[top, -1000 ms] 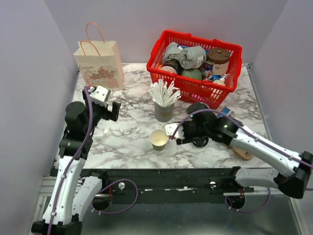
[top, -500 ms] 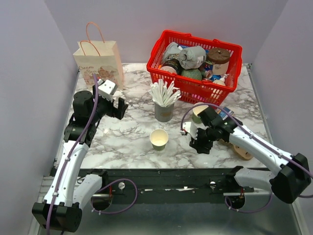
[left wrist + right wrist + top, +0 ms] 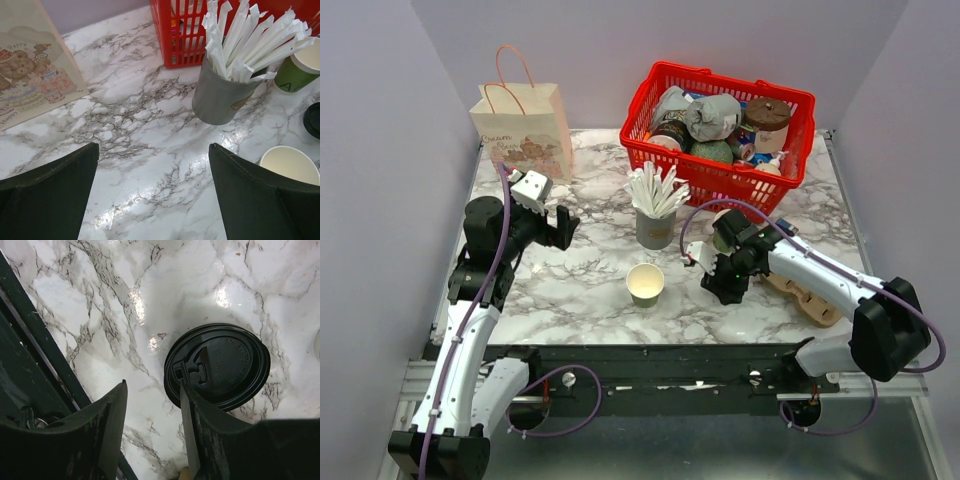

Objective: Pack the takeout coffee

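My right gripper has swung over the black lid, jaws spread; still approaching, I should centre, then close.

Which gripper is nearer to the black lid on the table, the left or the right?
Right. The right gripper hangs just over the black lid, one finger beside its rim. The left gripper is far off to the left, past the open paper cup.
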